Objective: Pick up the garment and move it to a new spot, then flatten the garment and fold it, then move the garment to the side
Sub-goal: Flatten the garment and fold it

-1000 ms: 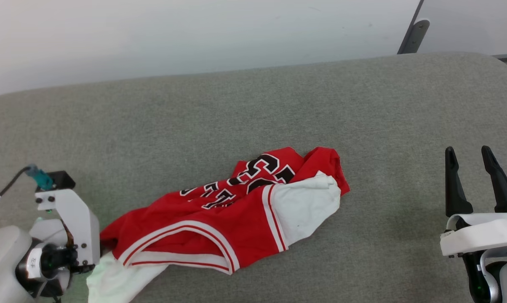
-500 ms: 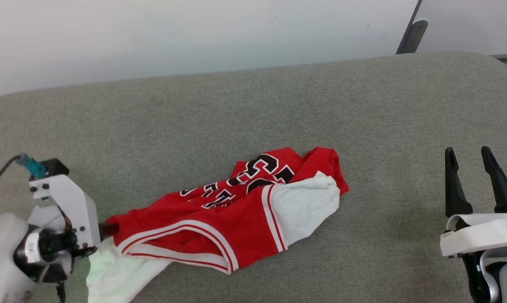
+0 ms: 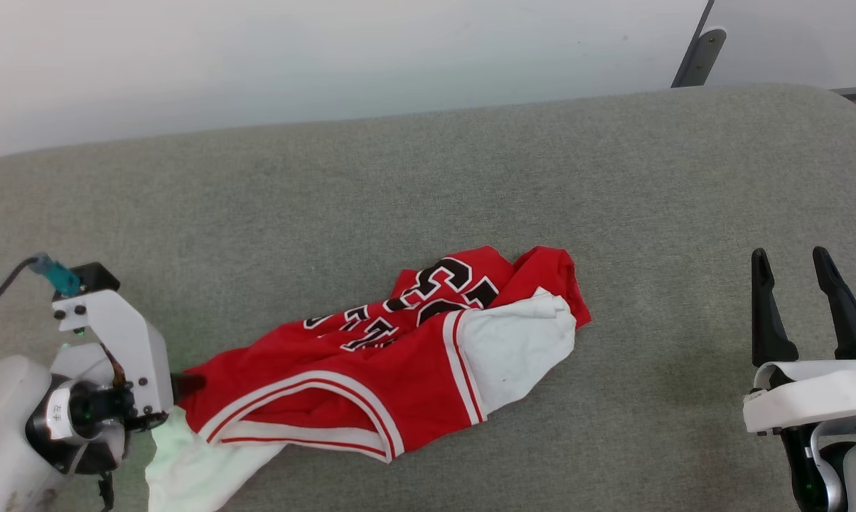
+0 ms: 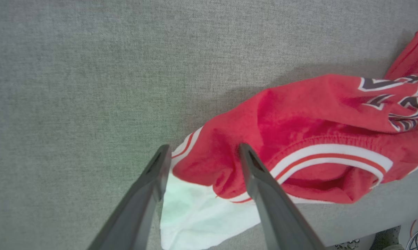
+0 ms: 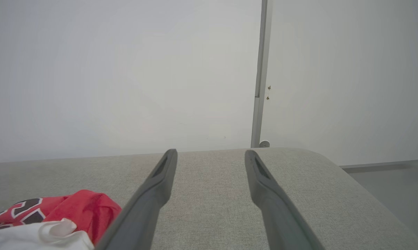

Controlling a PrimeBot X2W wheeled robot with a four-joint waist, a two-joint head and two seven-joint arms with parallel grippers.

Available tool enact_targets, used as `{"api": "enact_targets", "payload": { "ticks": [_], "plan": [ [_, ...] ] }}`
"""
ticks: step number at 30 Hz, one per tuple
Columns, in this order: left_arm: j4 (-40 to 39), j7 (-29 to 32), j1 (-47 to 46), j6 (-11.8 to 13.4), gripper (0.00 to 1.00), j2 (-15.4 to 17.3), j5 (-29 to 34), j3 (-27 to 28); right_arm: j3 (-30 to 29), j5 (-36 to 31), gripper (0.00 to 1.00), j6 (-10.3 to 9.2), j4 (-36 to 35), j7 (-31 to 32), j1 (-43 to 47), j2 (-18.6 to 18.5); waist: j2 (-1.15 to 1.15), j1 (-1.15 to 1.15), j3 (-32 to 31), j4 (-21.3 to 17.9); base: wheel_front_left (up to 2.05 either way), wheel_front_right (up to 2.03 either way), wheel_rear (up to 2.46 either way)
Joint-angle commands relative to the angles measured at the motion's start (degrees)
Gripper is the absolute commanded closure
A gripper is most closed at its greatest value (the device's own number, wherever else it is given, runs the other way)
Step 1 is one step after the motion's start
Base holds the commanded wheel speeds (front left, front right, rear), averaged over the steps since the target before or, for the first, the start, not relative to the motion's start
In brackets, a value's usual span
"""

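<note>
grey fabric-covered surface (image 3: 428, 199) is seen before a pale wall (image 3: 328, 64). one garment (image 3: 371, 377), red with white sleeves, is crumpled on it, left of centre. two grippers are counted. the left gripper (image 4: 203, 149) is set at the garment's left end, fingers spread, with red cloth and striped trim seen between them. the right gripper (image 3: 789, 252) is held well apart from the garment, fingers spread over bare surface. compared with a second ago, the left wrist is placed slightly higher in the head view, and a dark fingertip is now shown at the red edge.
</note>
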Motion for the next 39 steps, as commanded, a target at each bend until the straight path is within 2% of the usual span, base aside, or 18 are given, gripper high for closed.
{"api": "enact_targets", "payload": {
  "ticks": [1,7,8,9,17,24,33,39],
  "plan": [
    [0.06,0.11,-0.11,0.28,0.00,0.00,0.57,-0.21,0.05,-0.04,0.00,-0.08,0.06,0.01,-0.66,0.10,0.00,0.00,0.09,-0.01,0.00,0.00,0.00],
    [1.54,1.25,0.71,0.69,0.00,-0.89,1.16,-1.78,-0.12,0.09,0.00,-0.08,0.14,-0.04,-0.66,0.13,0.00,0.00,0.41,0.01,0.00,0.00,0.00],
    [2.19,1.28,0.76,0.64,0.06,-1.25,1.08,-1.95,-0.15,0.10,0.00,-0.08,0.17,-0.07,-0.70,0.16,0.00,0.00,0.46,0.05,0.00,0.00,0.00],
    [2.75,0.94,0.63,0.20,1.00,-1.62,1.13,-2.06,-0.15,0.10,0.00,-0.08,0.18,-0.11,-0.76,0.19,0.00,0.00,0.51,0.09,0.00,0.00,0.00],
    [6.37,-3.40,-3.53,-4.82,1.00,-3.92,0.84,0.03,-0.01,0.27,0.00,-0.08,0.29,-0.51,-1.39,0.23,0.00,0.00,0.64,0.18,0.00,0.00,0.00],
    [4.86,-5.29,-7.92,-7.88,1.00,-4.24,2.62,0.27,-0.53,0.21,0.00,-0.08,0.34,-0.72,-1.14,0.33,0.00,0.00,0.52,0.39,0.00,0.00,0.00],
    [-4.08,-2.89,-10.60,-12.21,1.00,-9.35,2.49,-3.13,-0.42,0.47,0.00,-0.08,0.29,-0.92,-1.24,0.46,0.00,0.00,0.78,0.48,0.00,0.00,0.00],
    [-8.69,1.33,-8.09,-12.11,1.00,-11.52,2.12,-7.28,-0.34,0.52,0.00,-0.08,0.32,-1.15,-1.41,0.54,0.00,0.00,1.27,0.11,0.00,0.00,0.00]
  ]
}}
